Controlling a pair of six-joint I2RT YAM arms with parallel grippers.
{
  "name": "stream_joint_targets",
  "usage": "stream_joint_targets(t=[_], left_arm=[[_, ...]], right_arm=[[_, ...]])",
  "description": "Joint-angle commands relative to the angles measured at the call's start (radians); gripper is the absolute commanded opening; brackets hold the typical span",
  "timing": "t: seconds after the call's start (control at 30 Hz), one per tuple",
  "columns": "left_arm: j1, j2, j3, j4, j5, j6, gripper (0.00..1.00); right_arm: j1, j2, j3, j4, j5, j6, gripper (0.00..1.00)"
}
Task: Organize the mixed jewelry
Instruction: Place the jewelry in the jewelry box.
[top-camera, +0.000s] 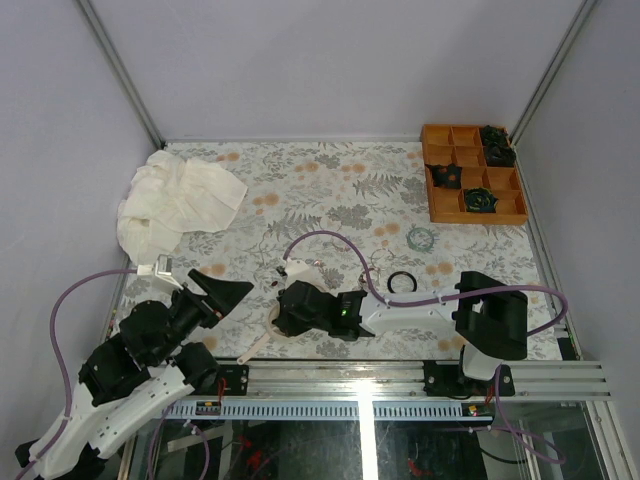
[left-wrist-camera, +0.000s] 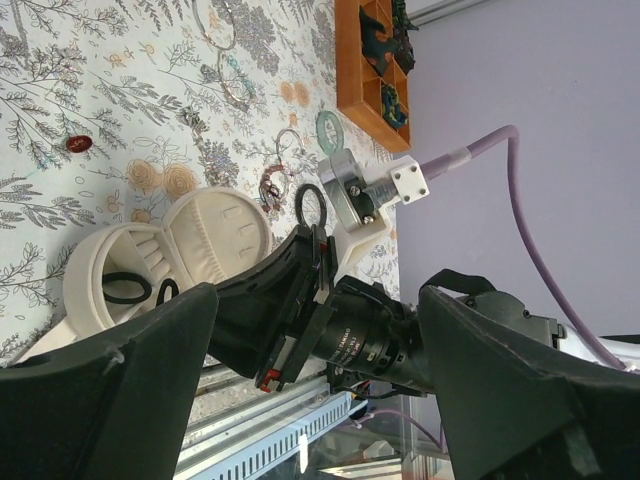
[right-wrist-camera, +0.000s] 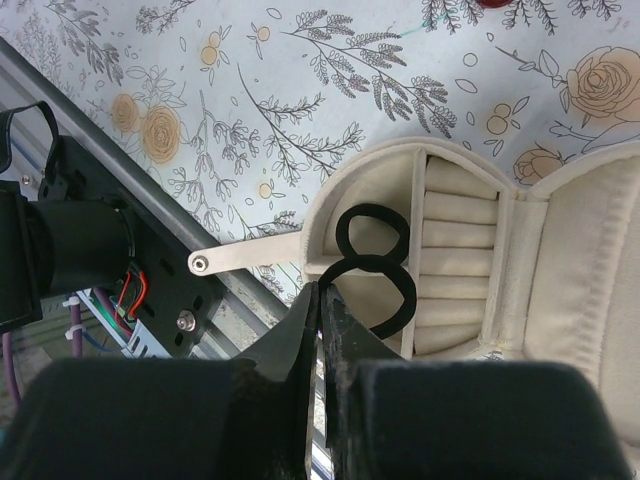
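At the near rim of the cream round case (right-wrist-camera: 350, 175), your right end effector (right-wrist-camera: 322, 290) is pinched narrow. Its tips meet the near end of the lower black ring (right-wrist-camera: 410, 290); whether they actually grip it I cannot tell. It looks like you are settling that ring beside the upper black ring (right-wrist-camera: 345, 232), which lies in the plain part beside the ring slots, the two touching. Keep the tips inside the rim, part them only a little, and lift straight up so neither ring snags and rides out. Your left end effector (top-camera: 205, 282) hangs wide and empty, near the case on its left; leave it clear. Another black ring (top-camera: 389, 283) and the teal bracelet (top-camera: 409, 238) lie on the surface (top-camera: 330, 190), well apart from the case.
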Motion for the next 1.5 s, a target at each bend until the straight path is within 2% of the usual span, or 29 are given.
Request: stream_joint_targets(t=[0.0,0.6,0.73,0.97,1.47], left_arm=[[-0.001,-0.021,0.005,0.007,0.009,-0.011,0.81],[-0.001,-0.021,0.001,0.005,0.011,-0.016,0.8],[0.0,-0.022,0.002,0.005,0.011,-0.018,0.8],[-0.001,-0.022,0.005,0.005,0.015,-0.018,0.79],[0.0,-0.013,0.002,0.004,0.017,-0.024,0.79]], right_arm=[[0.012,0.009,0.03,0.021,0.055,0.012,0.0],[0.034,0.046,0.03,0.042,0.061,0.006,0.0],[0.048,0.059,0.047,0.023,0.073,0.0,0.11],[0.062,0.058,0.068,-0.01,0.104,-0.019,0.21],[0.071,0.036,0.177,-0.149,0.181,-0.134,0.24]])
